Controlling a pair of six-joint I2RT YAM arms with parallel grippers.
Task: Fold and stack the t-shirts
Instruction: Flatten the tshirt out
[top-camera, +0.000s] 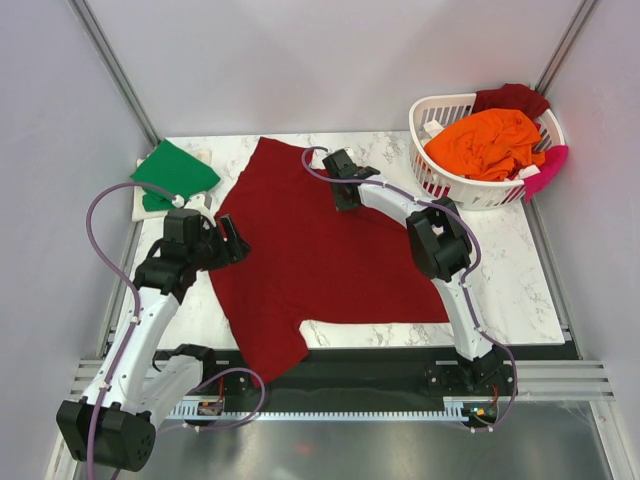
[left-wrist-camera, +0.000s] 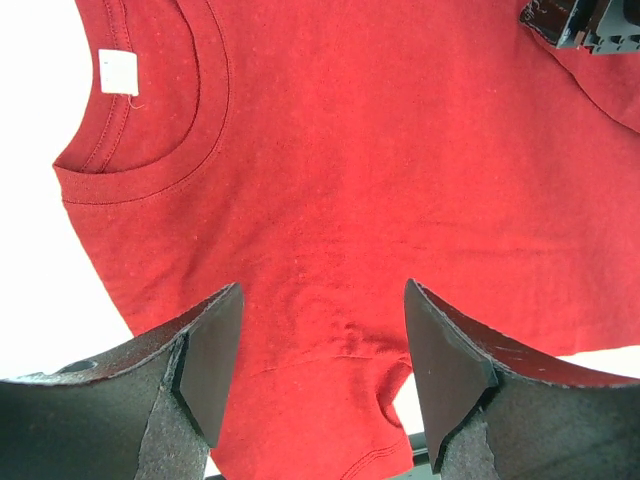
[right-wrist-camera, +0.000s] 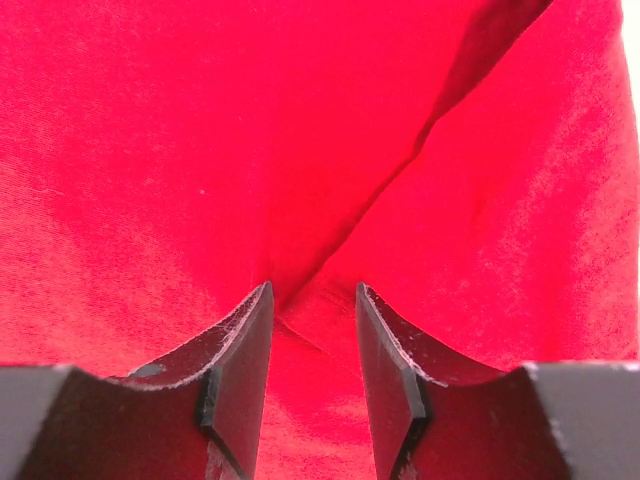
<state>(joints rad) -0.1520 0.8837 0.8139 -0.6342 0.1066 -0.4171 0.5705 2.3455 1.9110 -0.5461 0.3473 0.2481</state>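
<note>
A large dark red t-shirt (top-camera: 320, 270) lies spread across the marble table, its collar (left-wrist-camera: 150, 130) and white label showing in the left wrist view. My left gripper (top-camera: 232, 240) (left-wrist-camera: 322, 290) hangs open at the shirt's left edge, over the cloth (left-wrist-camera: 380, 150), with nothing between its fingers. My right gripper (top-camera: 344, 198) (right-wrist-camera: 313, 290) sits low on the far part of the shirt (right-wrist-camera: 200, 130). Its jaws stand partly open, with a raised crease of red cloth running in between them. A folded bright green t-shirt (top-camera: 175, 170) lies at the back left.
A white slotted laundry basket (top-camera: 470, 192) stands at the back right. It holds an orange shirt (top-camera: 485, 140) and a dark red one (top-camera: 510, 98), and a pink one (top-camera: 545, 172) hangs over its rim. Grey walls enclose the table.
</note>
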